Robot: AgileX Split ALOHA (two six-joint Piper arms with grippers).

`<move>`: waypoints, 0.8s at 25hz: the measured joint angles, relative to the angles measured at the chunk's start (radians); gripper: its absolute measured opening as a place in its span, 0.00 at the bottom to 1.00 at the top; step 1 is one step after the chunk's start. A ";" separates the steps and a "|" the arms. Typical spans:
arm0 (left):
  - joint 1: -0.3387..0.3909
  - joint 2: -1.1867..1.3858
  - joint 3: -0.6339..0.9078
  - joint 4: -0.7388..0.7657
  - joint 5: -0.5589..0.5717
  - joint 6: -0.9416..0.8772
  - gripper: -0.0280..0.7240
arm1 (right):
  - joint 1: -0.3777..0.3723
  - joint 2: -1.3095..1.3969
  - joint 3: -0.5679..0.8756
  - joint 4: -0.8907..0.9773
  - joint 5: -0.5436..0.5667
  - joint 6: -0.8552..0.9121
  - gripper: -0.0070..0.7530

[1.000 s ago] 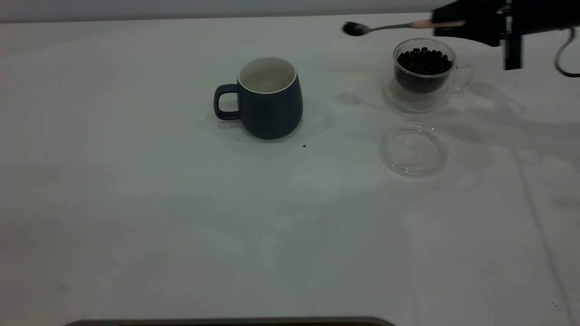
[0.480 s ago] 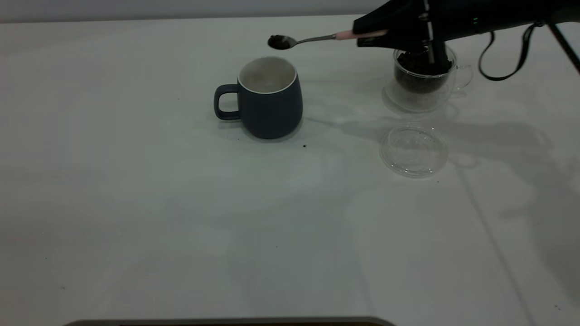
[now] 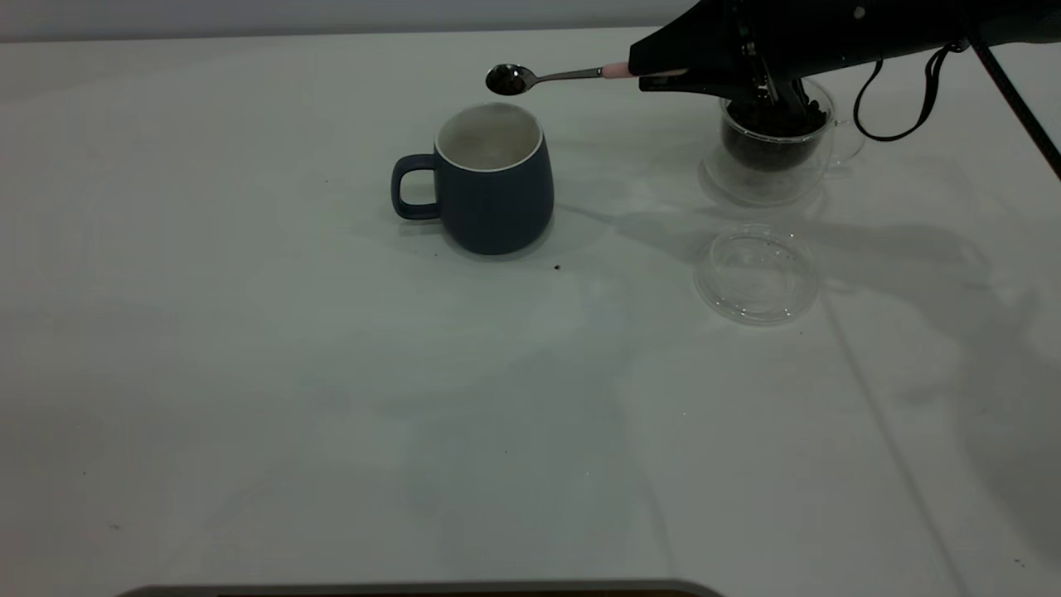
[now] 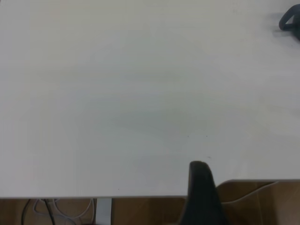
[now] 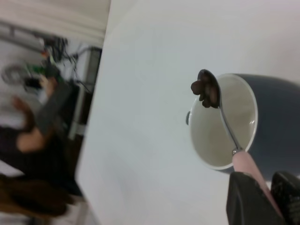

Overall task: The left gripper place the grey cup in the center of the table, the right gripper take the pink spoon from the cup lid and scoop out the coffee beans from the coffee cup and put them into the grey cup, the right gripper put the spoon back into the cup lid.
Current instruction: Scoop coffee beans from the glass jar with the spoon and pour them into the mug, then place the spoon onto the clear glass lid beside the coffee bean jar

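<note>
The grey cup (image 3: 495,179) stands upright near the table's (image 3: 331,373) middle, handle to the left, white inside showing no beans. My right gripper (image 3: 663,73) is shut on the pink handle of the pink spoon (image 3: 547,77) and holds it level. The spoon's bowl carries coffee beans (image 3: 507,80) just above the cup's far rim. In the right wrist view the beans (image 5: 205,89) sit over the cup (image 5: 279,110), gripper (image 5: 267,187) on the handle. The coffee cup (image 3: 775,145), full of beans, stands behind the arm. The cup lid (image 3: 756,274) lies empty in front of it. My left gripper (image 4: 201,187) is parked at the table edge.
The grey cup's handle (image 4: 290,21) shows far off in the left wrist view. A black cable (image 3: 899,108) hangs from the right arm beside the coffee cup. A few dark specks lie on the table near the grey cup (image 3: 556,267).
My right gripper has carried the loaded spoon leftward from above the coffee cup to above the grey cup's rim. The cups and lid have not moved.
</note>
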 joint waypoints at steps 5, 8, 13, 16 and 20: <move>0.000 0.000 0.000 0.000 0.000 0.000 0.82 | 0.009 0.000 0.000 -0.007 -0.024 -0.252 0.15; 0.000 0.000 0.000 0.000 0.000 0.000 0.82 | 0.010 0.000 0.000 -0.007 -0.061 -0.352 0.15; 0.000 0.000 0.000 0.000 0.000 0.000 0.82 | 0.007 0.000 0.000 -0.009 -0.054 -0.334 0.15; 0.000 0.000 0.000 0.000 0.000 0.000 0.82 | -0.006 -0.038 0.011 -0.071 -0.008 -0.204 0.15; 0.000 0.000 0.000 0.000 0.000 0.000 0.82 | -0.056 -0.169 0.091 -0.190 0.027 0.007 0.15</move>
